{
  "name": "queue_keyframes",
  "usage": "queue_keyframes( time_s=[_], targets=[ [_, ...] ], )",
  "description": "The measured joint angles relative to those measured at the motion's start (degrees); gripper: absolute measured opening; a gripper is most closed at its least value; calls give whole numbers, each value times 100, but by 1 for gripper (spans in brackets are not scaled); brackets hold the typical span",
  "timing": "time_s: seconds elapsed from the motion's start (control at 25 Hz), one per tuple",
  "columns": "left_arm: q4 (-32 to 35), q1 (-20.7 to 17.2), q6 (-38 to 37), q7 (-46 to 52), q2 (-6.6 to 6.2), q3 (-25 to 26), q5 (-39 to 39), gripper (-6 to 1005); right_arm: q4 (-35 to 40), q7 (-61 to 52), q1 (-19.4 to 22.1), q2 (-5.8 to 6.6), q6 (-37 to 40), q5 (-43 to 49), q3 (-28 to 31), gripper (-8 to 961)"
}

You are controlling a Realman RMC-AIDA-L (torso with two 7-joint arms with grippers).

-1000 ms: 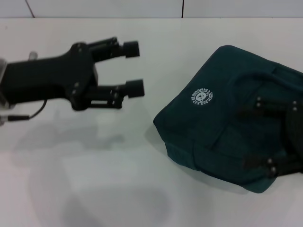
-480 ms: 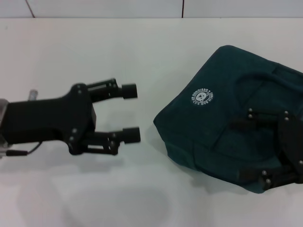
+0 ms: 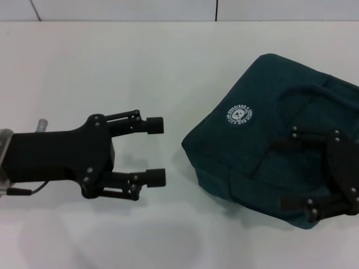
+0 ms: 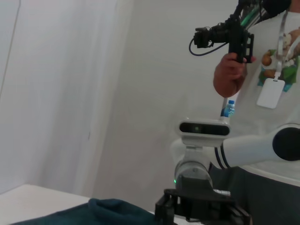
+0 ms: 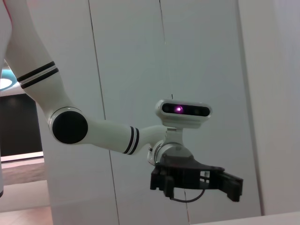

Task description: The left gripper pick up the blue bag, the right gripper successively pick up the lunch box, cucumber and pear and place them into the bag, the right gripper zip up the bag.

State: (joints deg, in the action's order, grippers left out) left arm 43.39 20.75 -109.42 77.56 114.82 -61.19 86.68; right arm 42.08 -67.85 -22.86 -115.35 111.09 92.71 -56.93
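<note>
The blue bag lies on its side on the white table at the right, its round white logo facing up and a looped handle toward the far right. My right gripper is open over the bag's right part, fingers pointing left; I cannot tell whether it touches the fabric. My left gripper is open above bare table left of the bag, fingertips pointing at it and a short gap away. The left wrist view shows the bag's edge. The lunch box, cucumber and pear are out of view.
The white table runs back to a pale wall. In the left wrist view a person stands behind the robot's right arm, holding up a camera rig.
The left gripper has moved toward the table's near edge and back a little from the bag. The right gripper has barely moved over the bag. Both stay open.
</note>
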Motion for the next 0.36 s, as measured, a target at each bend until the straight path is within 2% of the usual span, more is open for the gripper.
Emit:
queue_keyframes(
  time_s=[0.36],
  targets=[
    [2, -33, -111, -4, -29, 19, 125, 880, -50, 4, -15, -5, -100, -47, 21, 872]
  ],
)
